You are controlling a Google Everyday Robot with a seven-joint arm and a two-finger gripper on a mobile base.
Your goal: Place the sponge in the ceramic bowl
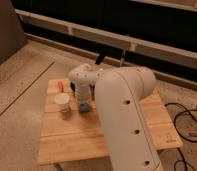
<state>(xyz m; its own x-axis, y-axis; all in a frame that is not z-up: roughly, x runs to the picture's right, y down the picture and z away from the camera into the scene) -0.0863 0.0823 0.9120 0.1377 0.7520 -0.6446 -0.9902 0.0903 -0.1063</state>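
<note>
My gripper hangs at the end of the white arm, pointing down onto the left middle of the wooden table. Right under its tip shows a small blue block, the sponge, resting on or just above the tabletop. I cannot make out whether the sponge is held. The ceramic bowl is partly hidden behind the arm.
A small cream cup stands just left of the gripper. An orange object lies at the table's far left corner. Black cables lie on the floor to the right. A dark wall with a rail runs behind.
</note>
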